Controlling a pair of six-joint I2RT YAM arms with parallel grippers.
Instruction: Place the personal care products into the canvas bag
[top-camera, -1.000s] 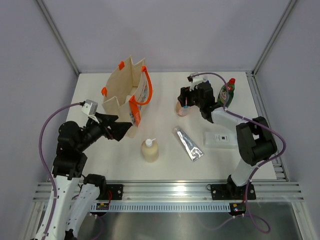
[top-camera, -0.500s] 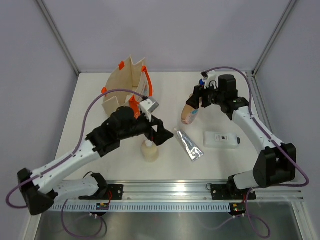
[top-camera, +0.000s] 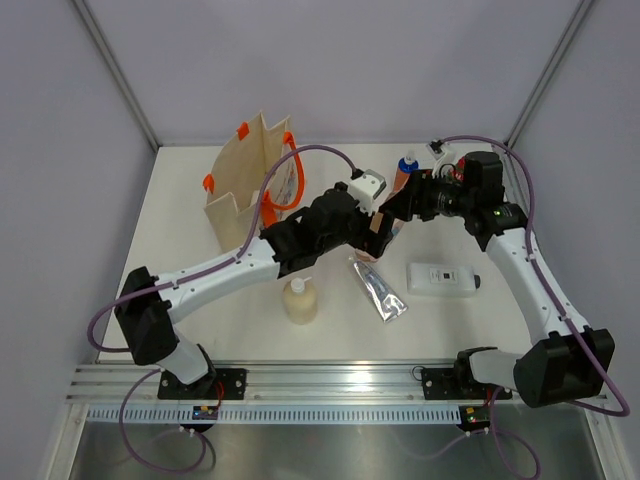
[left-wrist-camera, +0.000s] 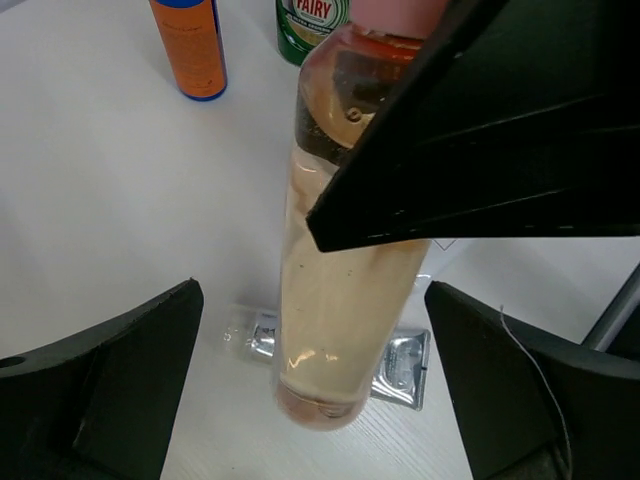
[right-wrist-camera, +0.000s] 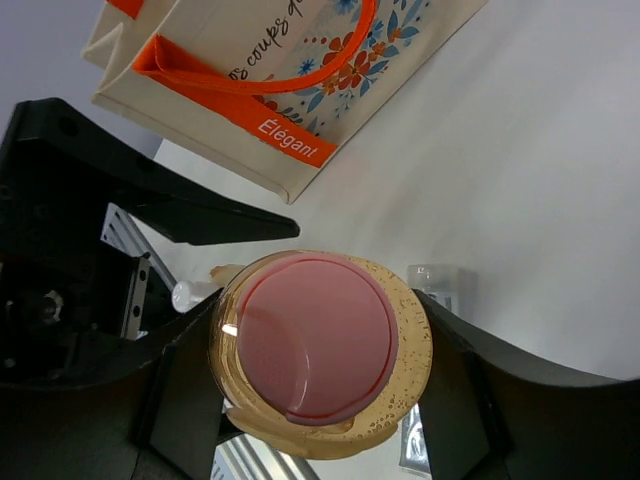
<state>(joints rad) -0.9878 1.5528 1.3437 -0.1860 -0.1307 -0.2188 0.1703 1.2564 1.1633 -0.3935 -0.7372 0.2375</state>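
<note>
My left arm reached from its base at the near left corner, stretched high above the white surface (top-camera: 180, 215) toward the middle. Its left claw (left-wrist-camera: 312, 292) stood wide apart, one finger on each side of the peach pink-capped bottle (left-wrist-camera: 345, 250) and touching neither side. The right arm arched up from the near right corner and bent back toward the centre. Its right claw (right-wrist-camera: 320, 380) was clamped on that bottle just below the cap, holding it cap up above the silver tube (top-camera: 378, 288).

At the far left of the surface stood the canvas bag (top-camera: 250, 175), upright with its mouth open. The cream pump bottle (top-camera: 300, 299) stood nearer me, well apart from it. The orange blue-topped bottle (left-wrist-camera: 190, 45) and green red-capped bottle (left-wrist-camera: 312, 18) stood at the back. The flat white black-capped bottle (top-camera: 443, 277) lay to the right of the tube. Pale grey walls with metal posts closed in the surface.
</note>
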